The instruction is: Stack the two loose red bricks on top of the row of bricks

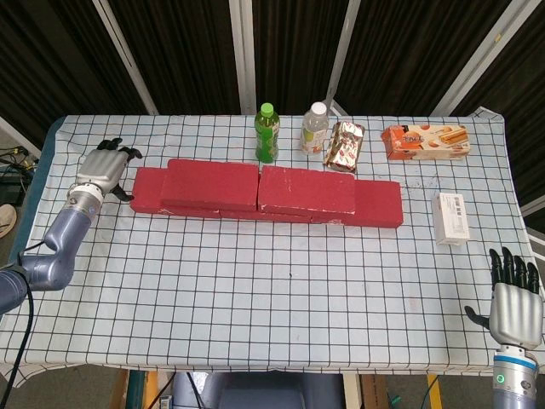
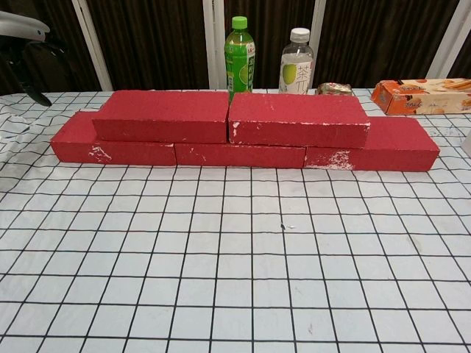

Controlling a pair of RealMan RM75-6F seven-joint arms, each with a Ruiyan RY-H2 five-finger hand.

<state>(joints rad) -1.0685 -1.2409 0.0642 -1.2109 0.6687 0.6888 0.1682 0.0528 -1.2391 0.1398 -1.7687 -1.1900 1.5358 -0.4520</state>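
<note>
Both top bricks (image 1: 260, 187) sit on the row (image 2: 243, 154); the left hand (image 1: 102, 169), released and empty, could still knock them if it swings close.

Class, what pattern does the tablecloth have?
The tablecloth is white with a black grid; clearest in the chest view.

I take this for a robot test lab, not a home. My table (image 1: 255, 281) wears a grid-printed cloth like a calibration mat. At twelve o'clock behind it hang dark corrugated panels (image 1: 187, 51) braced by slanted metal struts (image 1: 243, 51). At nine o'clock, loose cables (image 1: 10, 158) trail off the table's edge.
</note>
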